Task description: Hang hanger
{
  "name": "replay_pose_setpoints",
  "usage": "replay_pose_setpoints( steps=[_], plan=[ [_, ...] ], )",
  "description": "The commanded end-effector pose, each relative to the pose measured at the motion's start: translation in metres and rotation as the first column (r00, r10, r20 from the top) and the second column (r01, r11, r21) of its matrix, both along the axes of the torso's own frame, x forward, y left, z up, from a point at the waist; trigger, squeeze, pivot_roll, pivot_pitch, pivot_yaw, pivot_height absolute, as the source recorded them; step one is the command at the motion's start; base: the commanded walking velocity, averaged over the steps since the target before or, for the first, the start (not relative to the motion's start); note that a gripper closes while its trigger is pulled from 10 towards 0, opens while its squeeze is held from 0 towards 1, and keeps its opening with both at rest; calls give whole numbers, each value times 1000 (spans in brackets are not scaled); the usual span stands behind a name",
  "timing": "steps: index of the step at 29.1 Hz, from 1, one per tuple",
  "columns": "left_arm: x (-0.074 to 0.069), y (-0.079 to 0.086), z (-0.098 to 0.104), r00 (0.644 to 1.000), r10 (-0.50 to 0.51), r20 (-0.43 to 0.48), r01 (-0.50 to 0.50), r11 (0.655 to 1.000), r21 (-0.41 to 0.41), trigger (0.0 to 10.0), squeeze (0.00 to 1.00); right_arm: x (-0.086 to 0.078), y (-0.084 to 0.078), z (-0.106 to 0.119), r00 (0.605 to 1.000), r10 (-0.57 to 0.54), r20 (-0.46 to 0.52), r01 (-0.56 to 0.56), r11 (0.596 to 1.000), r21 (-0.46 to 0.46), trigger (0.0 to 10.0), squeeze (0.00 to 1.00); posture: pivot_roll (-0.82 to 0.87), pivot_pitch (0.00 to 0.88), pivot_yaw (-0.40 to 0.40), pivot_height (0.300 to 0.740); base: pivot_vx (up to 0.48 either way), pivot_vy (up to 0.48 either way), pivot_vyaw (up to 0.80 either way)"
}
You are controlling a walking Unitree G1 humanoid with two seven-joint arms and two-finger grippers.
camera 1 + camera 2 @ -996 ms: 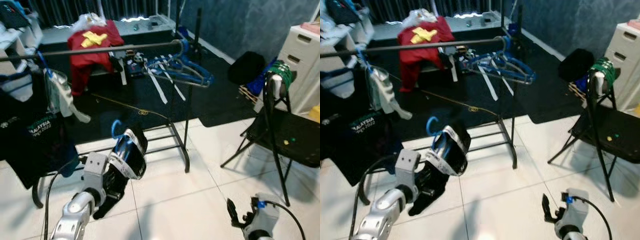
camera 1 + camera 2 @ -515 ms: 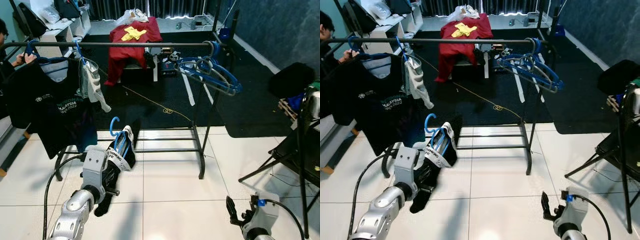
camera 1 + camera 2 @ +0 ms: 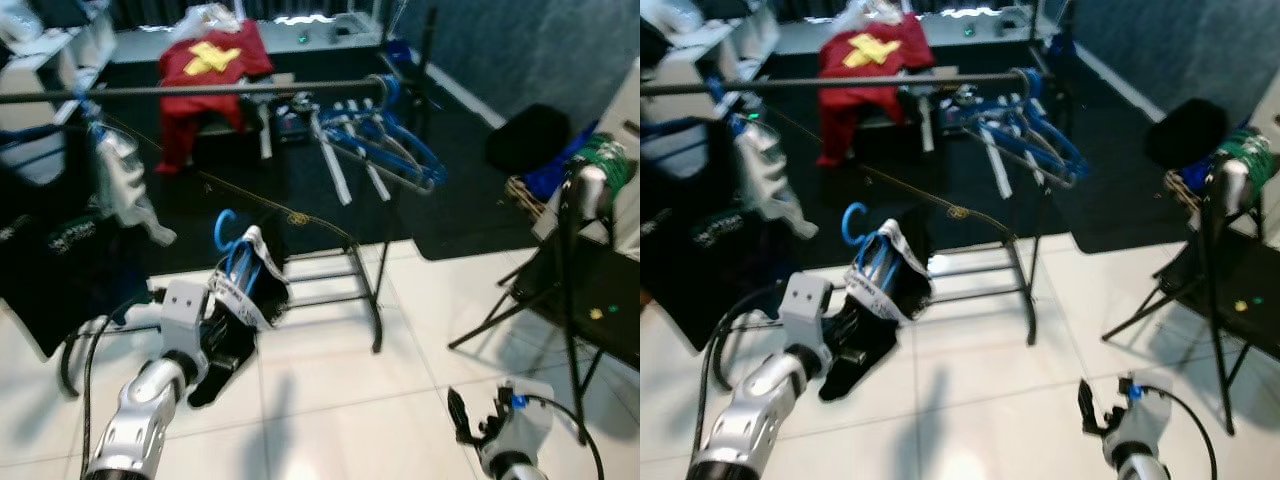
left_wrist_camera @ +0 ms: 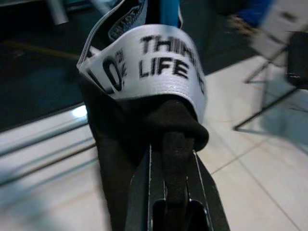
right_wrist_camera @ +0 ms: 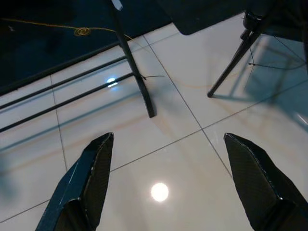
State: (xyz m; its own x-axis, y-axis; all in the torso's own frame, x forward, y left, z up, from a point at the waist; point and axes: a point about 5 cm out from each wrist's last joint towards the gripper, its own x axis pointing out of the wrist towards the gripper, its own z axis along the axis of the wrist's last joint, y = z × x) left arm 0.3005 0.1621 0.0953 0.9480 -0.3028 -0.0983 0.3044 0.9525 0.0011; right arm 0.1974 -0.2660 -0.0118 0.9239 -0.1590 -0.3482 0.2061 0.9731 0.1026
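Left end effector point(image 3: 222, 322) clamped on blue hanger point(image 3: 226, 243) with black garment point(image 4: 125, 159), well below rail point(image 3: 200, 90). Risk: dangling cloth snags rack's lower bars. Right end effector point(image 5: 168, 187) apart, idle.

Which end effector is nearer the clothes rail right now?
Left. The left end effector, shut on the blue hanger with its black garment, is held well below and in front of the clothes rail. The right end effector hangs open, low over the floor tiles, well short of it.
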Motion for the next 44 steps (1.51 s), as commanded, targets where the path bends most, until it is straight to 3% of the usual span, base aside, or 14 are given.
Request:
replay_pose_setpoints(
  steps=[1, 11, 14, 24, 28, 32, 44],
  plan=[
    [-3, 9, 0, 999, 38, 1, -38, 999, -4, 10000, 0, 4, 7, 0, 1000, 11, 7, -11, 1000, 20, 10000, 0, -48, 45, -7, 740, 420, 0, 0],
    [3, 6, 14, 998, 50, 44, -49, 999, -23, 10000, 0, 5, 8, 1, 1000, 14, 11, -14, 1000, 18, 10000, 0, -48, 47, -7, 740, 417, 0, 0],
    [11, 8, 36, 990, 89, 113, -84, 995, -45, 10000, 0, 6, 11, 5, 999, 17, 28, -17, 1000, 15, 10000, 0, -48, 47, -5, 740, 414, 0, 0],
    [15, 3, 45, 985, 113, 133, -103, 991, -81, 10000, 0, 6, 11, 7, 999, 18, 34, -18, 1000, 13, 10000, 0, -47, 49, -5, 740, 398, 0, 0],
    [19, 3, 46, 979, 168, 117, -156, 982, -107, 10000, 0, 6, 10, 7, 999, 17, 32, -17, 1000, 14, 10000, 0, -50, 48, -5, 740, 0, 0, 0],
    [22, 4, 40, 970, 241, 36, -238, 968, -74, 10000, 0, 5, 10, 6, 1000, 14, 27, -14, 1000, 15, 10000, 0, -49, 51, -2, 740, 0, 0, 0],
    [19, 6, 29, 949, 310, -64, -311, 950, -7, 10000, 0, 4, 11, 5, 1000, 10, 16, -11, 1000, 20, 10000, 0, -48, 52, 1, 740, 0, 0, 0]
  ],
)
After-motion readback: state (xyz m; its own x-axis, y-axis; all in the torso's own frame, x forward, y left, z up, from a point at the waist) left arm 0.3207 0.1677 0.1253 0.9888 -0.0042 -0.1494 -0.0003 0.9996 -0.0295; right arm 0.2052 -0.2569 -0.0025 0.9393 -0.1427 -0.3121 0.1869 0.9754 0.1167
